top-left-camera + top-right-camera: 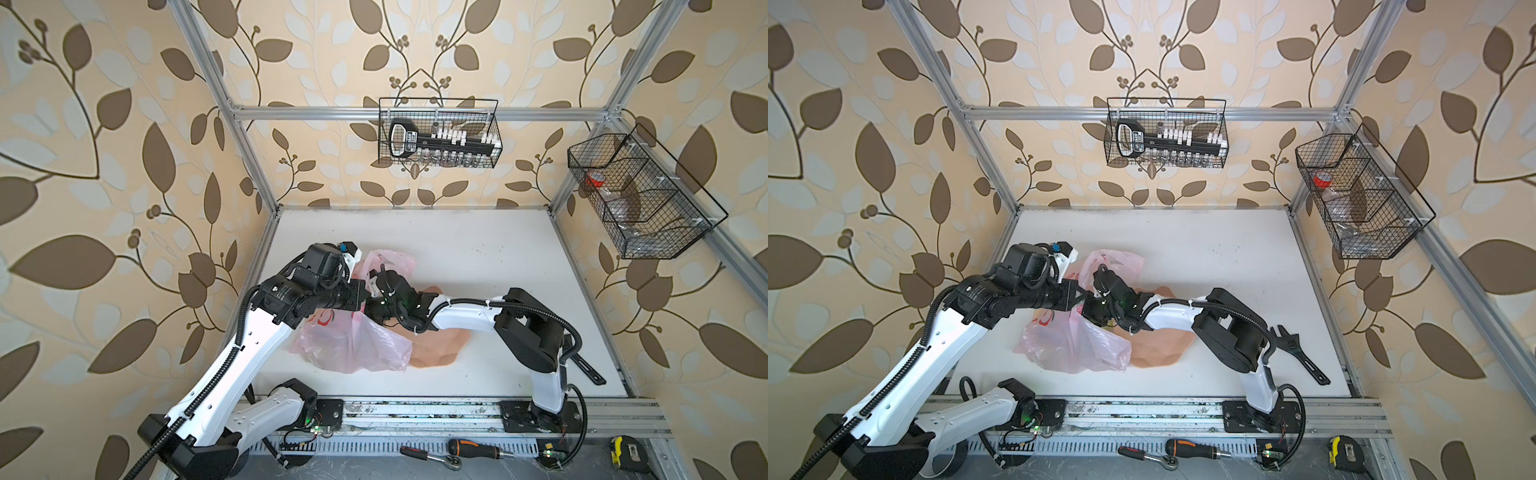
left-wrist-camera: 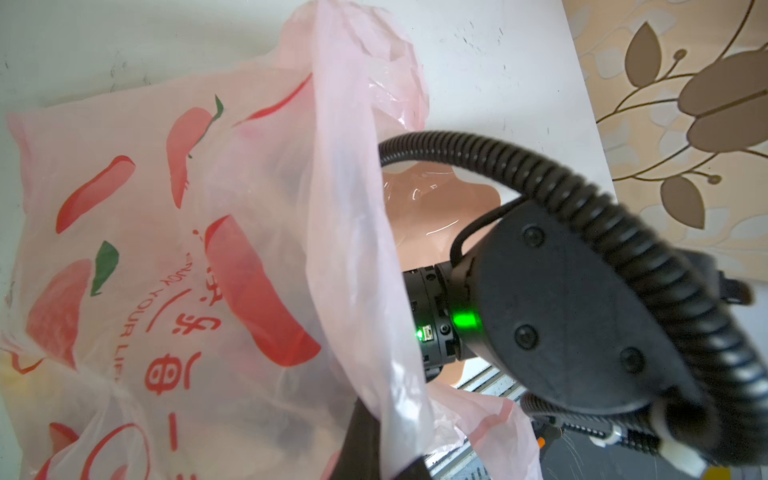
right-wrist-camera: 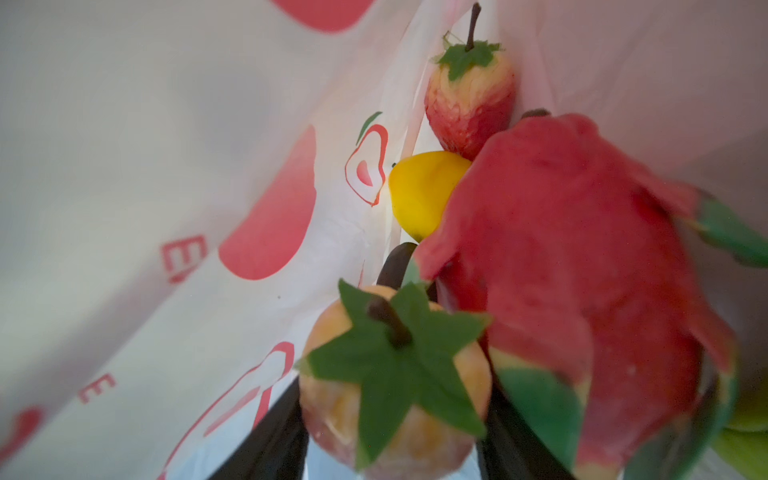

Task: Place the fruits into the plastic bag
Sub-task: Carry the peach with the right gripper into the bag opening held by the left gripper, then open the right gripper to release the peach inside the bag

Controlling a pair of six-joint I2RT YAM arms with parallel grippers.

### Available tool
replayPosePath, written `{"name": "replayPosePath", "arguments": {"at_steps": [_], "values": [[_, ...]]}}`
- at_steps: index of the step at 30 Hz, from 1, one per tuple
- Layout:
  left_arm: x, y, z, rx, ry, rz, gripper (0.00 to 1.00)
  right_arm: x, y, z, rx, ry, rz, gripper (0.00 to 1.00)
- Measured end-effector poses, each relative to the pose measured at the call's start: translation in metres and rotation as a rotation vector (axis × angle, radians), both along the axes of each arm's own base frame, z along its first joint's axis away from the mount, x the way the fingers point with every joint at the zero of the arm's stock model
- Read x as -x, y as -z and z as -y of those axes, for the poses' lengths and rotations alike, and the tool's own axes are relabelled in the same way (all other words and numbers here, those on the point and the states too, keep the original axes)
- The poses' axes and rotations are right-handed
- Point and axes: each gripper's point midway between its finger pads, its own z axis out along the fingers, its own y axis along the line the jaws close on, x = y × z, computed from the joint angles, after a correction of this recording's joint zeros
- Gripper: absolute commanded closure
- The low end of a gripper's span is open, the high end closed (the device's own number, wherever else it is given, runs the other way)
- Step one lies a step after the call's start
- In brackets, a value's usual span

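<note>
The pink plastic bag (image 1: 353, 345) (image 1: 1071, 345) (image 2: 166, 249) lies crumpled on the white table. My left gripper (image 2: 370, 449) is shut on a fold at its mouth, holding that edge up. My right arm reaches into the opening, so in both top views its fingers are hidden in the bag. In the right wrist view my right gripper (image 3: 395, 415) stands open inside the bag. An orange-red strawberry-like fruit (image 3: 332, 411) sits between its dark fingers (image 3: 278, 444). Past it lie a dragon fruit (image 3: 561, 249), a lemon (image 3: 419, 191), another strawberry (image 3: 469, 108) and a green pear (image 3: 744, 440).
A peach scalloped plate (image 1: 436, 349) (image 1: 1158, 349) (image 2: 424, 208) sits right beside the bag, under my right forearm. A black wrench (image 1: 1300, 353) lies by the right arm's base. A screwdriver (image 1: 478, 449) and a tape measure (image 1: 623, 453) lie in front. Two wire baskets (image 1: 440, 133) (image 1: 640, 195) hang on the walls.
</note>
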Motion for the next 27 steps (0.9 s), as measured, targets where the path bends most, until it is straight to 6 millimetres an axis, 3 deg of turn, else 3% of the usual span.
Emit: {"name": "replayPosePath", "arguments": {"at_steps": [8,27], "values": [[0.001,-0.001,-0.001,0.001,-0.001,0.005,0.99,0.0,-0.005,0.005,0.023,-0.015,0.024,0.07],[0.001,-0.001,-0.003,-0.007,-0.009,0.009,0.99,-0.003,-0.005,0.034,0.138,-0.014,0.035,0.06]]}}
